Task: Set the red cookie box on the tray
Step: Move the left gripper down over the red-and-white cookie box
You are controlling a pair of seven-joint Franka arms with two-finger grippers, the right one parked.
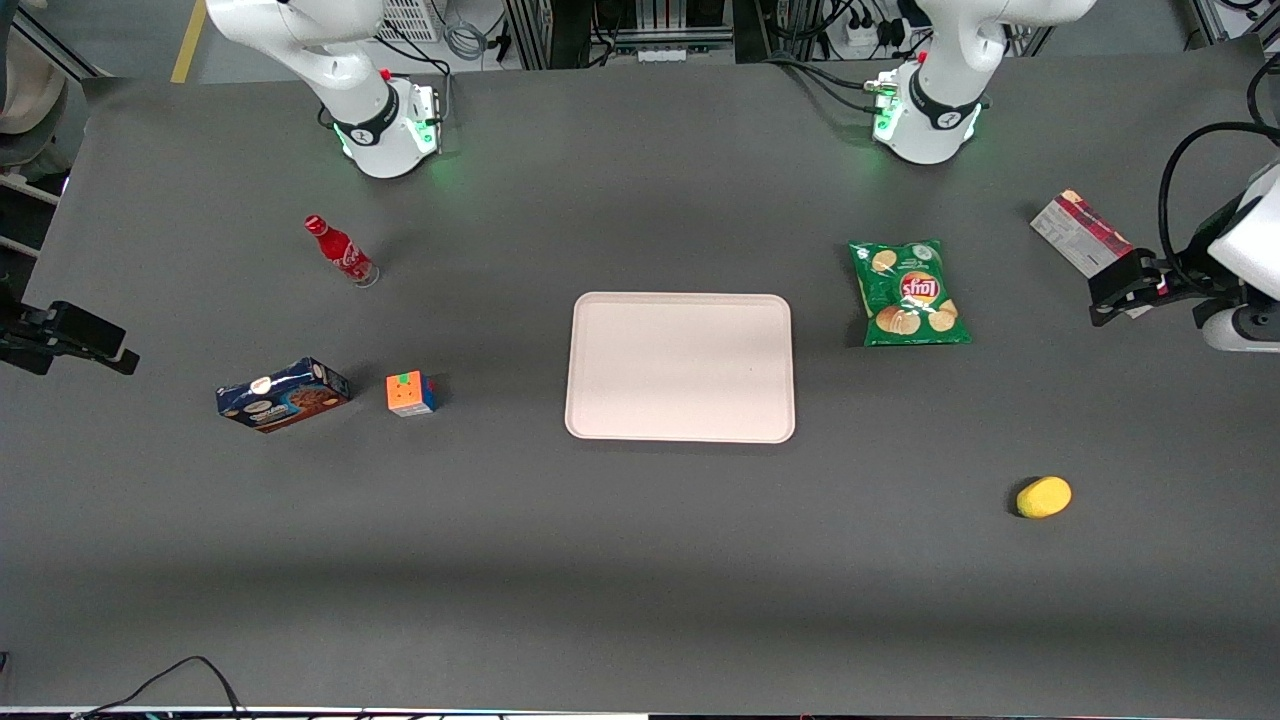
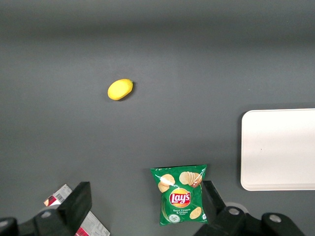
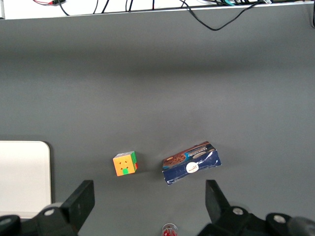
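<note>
In the front view, the thing nearest the camera is a yellow lemon point(image 1: 1044, 497), lying alone on the dark table point(image 1: 640, 580) toward the working arm's end. Farther from the camera, mid-table, sits the tray point(image 1: 680, 366) with nothing on it. A green chip bag point(image 1: 908, 292) lies flat between the tray and the working arm's end. The red cookie box point(image 1: 1080, 234) rests on the table at that end, well apart from the tray, its pale printed face turned up. The left arm's gripper point(image 1: 1118, 296) hangs high above the table, partly hiding the box's nearer end, its black fingers spread and holding nothing. Toward the parked arm's end lie a blue cookie box point(image 1: 283, 394), a colour cube point(image 1: 410, 393) just beside it, and a red soda bottle point(image 1: 341, 251) farther from the camera.

In the left wrist view, the gripper's two fingers point(image 2: 76, 206) stand wide apart with bare table and the chip bag showing between them. The red cookie box point(image 2: 78, 219) shows partly under one finger. The chip bag point(image 2: 181, 193) lies close to the other finger, with the tray's rounded rim point(image 2: 244, 147) nearby and the lemon point(image 2: 120, 89) well apart.

In the right wrist view, the colour cube point(image 3: 125, 163) and blue cookie box point(image 3: 191, 162) sit side by side, near a corner of the tray point(image 3: 29, 162).
</note>
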